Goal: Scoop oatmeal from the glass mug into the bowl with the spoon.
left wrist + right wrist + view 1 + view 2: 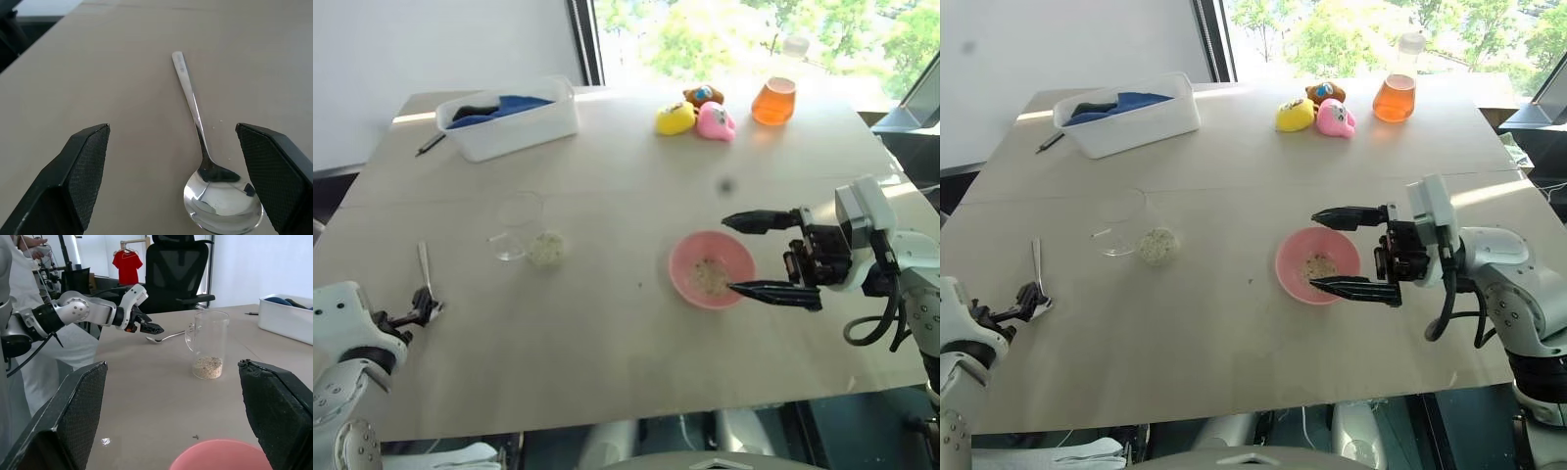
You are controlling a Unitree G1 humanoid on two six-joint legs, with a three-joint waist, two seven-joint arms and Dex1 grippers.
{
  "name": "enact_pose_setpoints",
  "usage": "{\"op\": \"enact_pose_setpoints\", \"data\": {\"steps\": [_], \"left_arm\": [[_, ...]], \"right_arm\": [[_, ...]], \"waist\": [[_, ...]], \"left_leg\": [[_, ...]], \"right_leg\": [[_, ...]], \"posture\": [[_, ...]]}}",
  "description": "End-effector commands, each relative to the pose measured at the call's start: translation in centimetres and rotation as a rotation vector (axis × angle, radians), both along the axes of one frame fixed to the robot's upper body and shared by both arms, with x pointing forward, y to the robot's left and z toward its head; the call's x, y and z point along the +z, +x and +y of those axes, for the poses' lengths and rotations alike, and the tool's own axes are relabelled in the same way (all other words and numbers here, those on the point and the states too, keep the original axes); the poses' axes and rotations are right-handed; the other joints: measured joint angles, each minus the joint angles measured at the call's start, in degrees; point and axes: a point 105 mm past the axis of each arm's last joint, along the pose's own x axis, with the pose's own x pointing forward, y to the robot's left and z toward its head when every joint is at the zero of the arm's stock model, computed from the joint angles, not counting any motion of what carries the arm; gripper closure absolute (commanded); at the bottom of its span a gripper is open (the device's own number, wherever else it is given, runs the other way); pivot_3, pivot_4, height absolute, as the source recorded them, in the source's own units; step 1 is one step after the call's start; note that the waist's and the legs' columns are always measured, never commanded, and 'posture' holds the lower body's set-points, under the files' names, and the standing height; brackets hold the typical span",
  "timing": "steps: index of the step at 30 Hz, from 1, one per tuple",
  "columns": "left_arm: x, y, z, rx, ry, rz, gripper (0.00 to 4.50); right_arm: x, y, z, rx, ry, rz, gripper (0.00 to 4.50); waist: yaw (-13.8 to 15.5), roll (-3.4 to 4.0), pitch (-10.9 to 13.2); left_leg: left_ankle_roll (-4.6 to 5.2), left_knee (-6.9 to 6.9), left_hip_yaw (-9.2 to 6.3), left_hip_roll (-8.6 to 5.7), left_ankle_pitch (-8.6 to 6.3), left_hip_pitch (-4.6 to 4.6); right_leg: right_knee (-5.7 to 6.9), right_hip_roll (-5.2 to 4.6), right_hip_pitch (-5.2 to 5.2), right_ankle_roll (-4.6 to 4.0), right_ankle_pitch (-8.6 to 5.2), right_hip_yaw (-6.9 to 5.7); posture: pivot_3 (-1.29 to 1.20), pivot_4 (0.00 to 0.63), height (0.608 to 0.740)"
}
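Left gripper: we saw the left gripper (171, 176) spread wide and empty at the table's left edge; its black fingers (80, 171) stood on either side of the spoon's head without touching it, so far as we could tell.
Right gripper: the right gripper (766, 257) was also wide open and empty, pointing leftward; one finger hung over the near rim of the bowl, the other above its far side; we could not tell whether either touched the rim.
Spoon: the spoon (203, 152) lay flat on the table (607, 343), bowl side up; its long axis ran away from the left gripper, head nearest the fingers, handle pointing toward the far side of the table.
Glass mug: the glass mug (208, 345) stood upright, left of the table's middle, between the spoon and the bowl, well apart from both; a low layer of oatmeal (208, 367) sat in its bottom.
Bowl: the pink bowl (710, 267) sat right of centre; we saw a small patch of oatmeal in it.
White tub: a white rectangular tub (514, 122) at the far left held blue and dark items; a dark pen (431, 144) lay beside it.
Far side: an orange-filled flask (1398, 88) stood next to three small toys (1317, 110).
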Motion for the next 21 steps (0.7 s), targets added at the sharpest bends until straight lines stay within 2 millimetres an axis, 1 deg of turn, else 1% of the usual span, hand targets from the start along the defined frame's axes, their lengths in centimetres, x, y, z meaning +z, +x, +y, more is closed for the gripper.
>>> {"op": "enact_pose_setpoints", "data": {"steps": [1,3,7,10,15,17,18,21], "left_arm": [[0.6,0.6,0.8,-0.021,0.004,0.016,0.17],[0.8,1.3,1.2,-0.026,0.026,0.032,0.17],[0.5,2.7,0.8,-0.061,-0.036,0.042,0.17],[-0.9,3.0,0.5,-0.081,-0.065,0.116,0.17],[-2.4,3.3,0.9,-0.06,-0.08,0.182,0.17],[-2.8,3.6,0.8,-0.062,-0.095,0.188,0.55],[-3.0,3.6,0.7,-0.06,-0.113,0.188,0.84],[-3.6,3.3,0.7,-0.04,-0.159,0.188,2.05]], "right_arm": [[1.2,-0.6,0.4,0.027,0.015,-0.054,0.18],[1.1,-0.6,0.4,0.023,0.016,-0.052,0.18],[1.1,-0.7,0.7,0.023,0.021,-0.051,0.18],[1.0,-0.7,0.8,0.018,0.028,-0.052,0.18],[0.8,-0.3,0.4,-0.012,0.047,-0.038,0.18],[0.5,-0.1,0.2,-0.021,0.045,-0.032,0.0],[0.5,0.0,0.2,-0.025,0.043,-0.032,0.0],[0.5,0.1,0.1,-0.029,0.041,-0.033,0.0]], "waist": [[-0.02,0.0,0.0],[-0.01,0.0,0.0],[0.03,-0.01,-0.01],[-0.02,-0.01,-0.01],[-0.05,0.12,-0.08],[0.07,0.17,-0.1],[0.03,0.19,-0.12],[-0.12,0.24,-0.14]], "left_leg": [[-0.01,0.0,0.0,0.01,0.0,0.0],[-0.01,0.0,0.0,0.0,0.01,-0.02],[-0.01,0.0,0.05,-0.03,0.0,-0.1],[-0.02,0.0,0.03,-0.01,0.01,-0.17],[-0.03,0.0,0.06,-0.02,0.02,-0.16],[-0.07,0.0,0.05,-0.01,0.04,-0.13],[-0.1,0.0,0.04,-0.01,0.06,-0.12],[-0.14,0.0,0.07,-0.01,0.08,0.0]], "right_leg": [[0.01,0.0,-0.01,0.0,0.0,0.01],[0.02,-0.01,-0.04,0.0,0.0,0.01],[0.02,-0.1,-0.12,-0.01,0.0,0.08],[0.04,-0.1,-0.2,0.0,0.0,0.06],[0.12,-0.12,-0.24,-0.01,0.01,0.1],[0.18,-0.13,-0.24,-0.01,0.0,0.1],[0.23,-0.13,-0.24,-0.01,0.0,0.1],[0.44,-0.22,-0.24,-0.01,0.0,0.17]], "posture": [[0.0,0.15,0.74],[0.0,0.15,0.74],[0.0,0.15,0.74],[0.0,0.15,0.74],[0.0,0.15,0.74],[0.0,0.15,0.74],[0.0,0.15,0.74],[0.0,0.15,0.74]]}}
